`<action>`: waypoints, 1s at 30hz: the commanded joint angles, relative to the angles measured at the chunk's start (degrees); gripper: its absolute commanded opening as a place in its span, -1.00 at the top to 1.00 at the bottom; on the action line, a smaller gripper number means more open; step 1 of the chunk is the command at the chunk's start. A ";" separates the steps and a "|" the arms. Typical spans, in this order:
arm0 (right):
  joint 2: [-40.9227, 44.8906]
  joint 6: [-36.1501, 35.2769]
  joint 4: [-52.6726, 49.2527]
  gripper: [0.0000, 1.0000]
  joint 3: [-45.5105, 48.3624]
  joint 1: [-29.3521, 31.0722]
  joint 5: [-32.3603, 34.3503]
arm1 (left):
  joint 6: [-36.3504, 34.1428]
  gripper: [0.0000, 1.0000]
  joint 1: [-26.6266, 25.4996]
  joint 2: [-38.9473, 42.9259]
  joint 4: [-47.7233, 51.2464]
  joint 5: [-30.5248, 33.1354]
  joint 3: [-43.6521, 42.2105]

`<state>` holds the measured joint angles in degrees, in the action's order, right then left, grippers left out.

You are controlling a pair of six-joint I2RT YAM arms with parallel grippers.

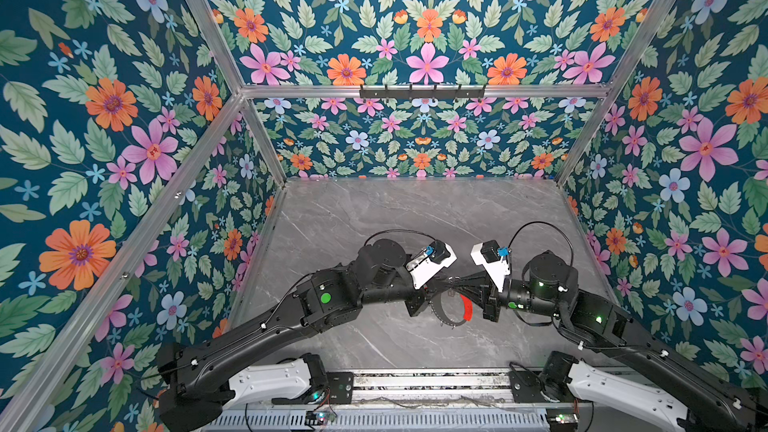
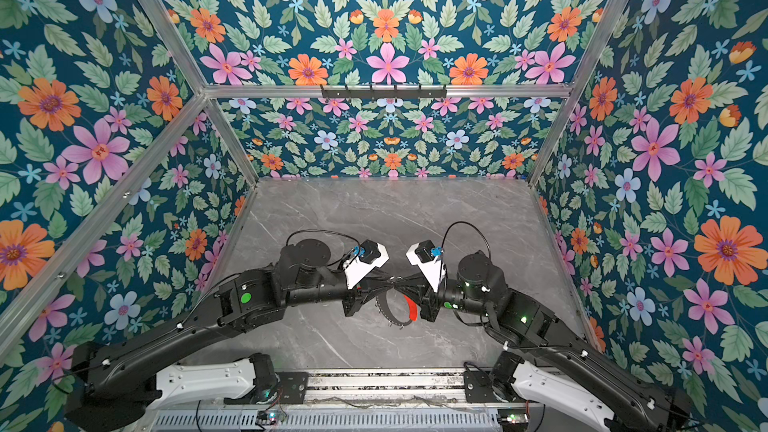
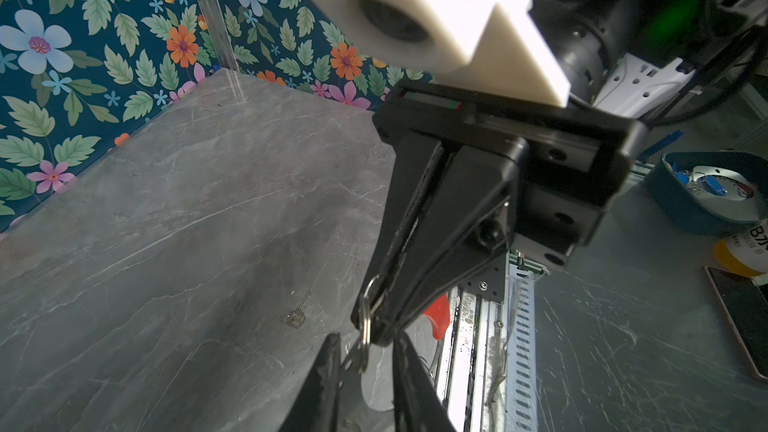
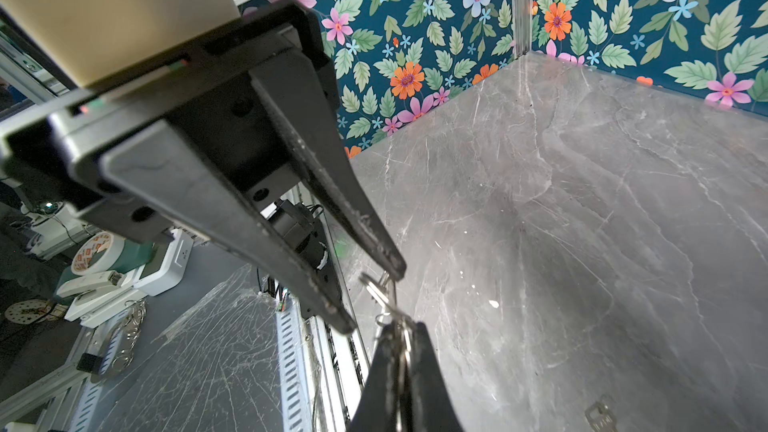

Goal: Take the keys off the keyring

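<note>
The two arms met tip to tip over the middle of the grey marble tabletop (image 1: 374,209), nearer its front edge. In both top views the keyring (image 2: 388,317) sat just below that meeting point. Its red sleeve (image 1: 467,308) was on the arc toward the right arm. The hoop hung well above the tabletop.

The right hand (image 3: 374,326) had its fingers pressed together, pinching a small silvery split ring (image 3: 365,313) at the very tips. The right wrist view showed the same grip from behind. There, thin metal pieces stuck out from between the closed fingers (image 4: 419,367).

The left hand (image 4: 368,297) faced it with its fingers spread partway. The tips were clearly apart, one on each side of the bit of metal sticking out of the right hand. That metal lay close to one fingertip (image 4: 392,265), but I could not tell if it touched. A gap showed on the other side.

One loose key (image 3: 297,315) lay flat on the tabletop, off the keyring and apart from both hands. It also showed at the edge of the right wrist view.
</note>
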<state>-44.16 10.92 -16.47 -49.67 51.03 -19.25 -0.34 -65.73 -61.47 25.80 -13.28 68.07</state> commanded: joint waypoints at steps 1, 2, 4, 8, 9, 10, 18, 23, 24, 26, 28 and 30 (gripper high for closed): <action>0.04 0.09 1.45 1.00 -0.18 0.04 0.43 | -0.10 0.60 0.06 -0.16 -0.23 -0.39 0.65; 0.04 0.08 1.49 1.00 -0.18 0.02 0.44 | -0.19 0.62 0.02 -0.21 -0.15 -0.26 0.74; 0.11 0.11 1.44 1.00 -0.12 0.00 0.52 | -0.28 0.63 0.03 -0.23 -0.05 -0.05 0.99; 0.13 0.13 1.40 1.00 -0.24 -0.01 0.65 | -0.36 0.67 0.05 -0.24 -0.05 0.42 1.10; 0.13 0.11 1.38 1.00 -0.18 0.02 0.70 | -0.40 0.69 0.01 -0.23 -0.05 0.28 1.12; 0.12 0.06 1.43 1.00 -0.20 0.02 0.70 | -0.37 0.71 0.05 -0.38 -0.05 0.18 1.15; -0.05 0.34 1.50 1.00 -0.30 0.04 1.09 | -0.58 0.83 0.08 -0.40 -0.66 -0.77 1.02; -0.23 0.76 1.65 1.00 -0.24 0.02 1.23 | -0.89 0.92 0.08 -0.40 -0.68 0.32 0.92; -0.26 0.80 1.62 1.00 -0.22 0.04 1.23 | -0.89 0.94 0.00 -0.59 -0.58 0.64 1.00; -0.23 0.92 1.72 1.00 -0.33 0.04 0.97 | -0.98 1.00 0.02 -0.91 -0.31 1.21 1.14; -0.31 1.00 1.86 1.00 -0.39 0.29 0.89 | -1.30 1.00 0.00 -0.93 -0.55 1.14 1.10; -0.57 0.90 1.82 1.00 -0.44 0.50 0.79 | -2.02 1.00 0.07 -0.89 -1.00 0.79 1.07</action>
<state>-44.60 11.55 -16.49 -49.67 51.22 -18.11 -1.34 -65.73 -62.35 26.22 -12.03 68.84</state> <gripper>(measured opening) 0.068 0.049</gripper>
